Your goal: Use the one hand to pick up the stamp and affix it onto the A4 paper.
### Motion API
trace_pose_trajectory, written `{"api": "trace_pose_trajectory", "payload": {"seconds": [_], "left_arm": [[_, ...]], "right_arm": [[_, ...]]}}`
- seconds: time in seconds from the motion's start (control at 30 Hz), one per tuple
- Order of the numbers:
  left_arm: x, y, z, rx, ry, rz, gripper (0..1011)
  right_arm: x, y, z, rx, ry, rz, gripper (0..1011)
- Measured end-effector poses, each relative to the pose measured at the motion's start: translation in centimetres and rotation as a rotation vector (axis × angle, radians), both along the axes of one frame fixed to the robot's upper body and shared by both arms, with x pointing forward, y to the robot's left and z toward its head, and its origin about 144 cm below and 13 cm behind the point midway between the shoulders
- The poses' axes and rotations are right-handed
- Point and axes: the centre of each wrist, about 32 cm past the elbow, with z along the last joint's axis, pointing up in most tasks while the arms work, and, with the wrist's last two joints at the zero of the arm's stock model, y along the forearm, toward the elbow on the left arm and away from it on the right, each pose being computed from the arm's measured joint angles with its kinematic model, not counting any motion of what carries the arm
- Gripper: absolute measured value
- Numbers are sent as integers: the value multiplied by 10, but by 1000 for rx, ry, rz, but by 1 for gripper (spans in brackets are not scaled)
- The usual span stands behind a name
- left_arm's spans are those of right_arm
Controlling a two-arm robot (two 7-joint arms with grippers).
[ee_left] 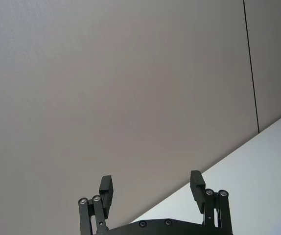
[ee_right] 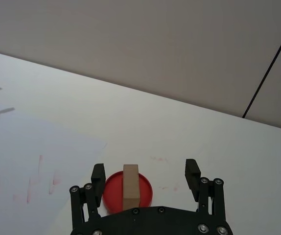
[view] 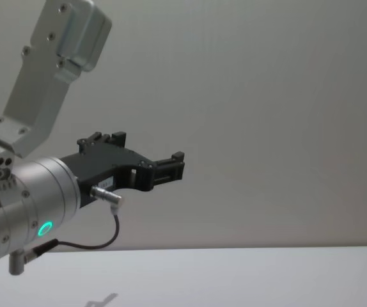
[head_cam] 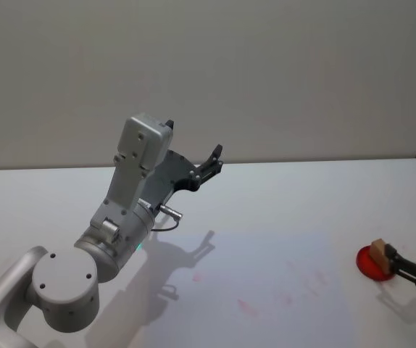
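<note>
The right end effector (ee_right: 145, 167) is wide open just beside the stamp (ee_right: 130, 187), a wood block on a round red base on the smooth white surface (ee_right: 204, 132); the left end effector (ee_left: 151, 177) hangs wide open far from the stamp.

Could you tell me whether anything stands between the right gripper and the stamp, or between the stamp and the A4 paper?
Nothing visible does. The open right gripper faces the stamp directly, and bare table separates the stamp from the A4 paper. The left gripper, open, is raised well away on the left.
</note>
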Motion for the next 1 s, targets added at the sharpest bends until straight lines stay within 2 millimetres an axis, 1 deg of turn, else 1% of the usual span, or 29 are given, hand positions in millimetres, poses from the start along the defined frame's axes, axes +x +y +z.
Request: {"api": "trace_pose_trajectory", "payload": {"seconds": [0.27,1.0], "left_arm": [[0,0,0,0,0,0,1001],[0,0,0,0,0,0,1001]], "right_arm": [[4,4,-8,-13,22,7,1001],[14,21,-19,-23,49,15,1001]]}}
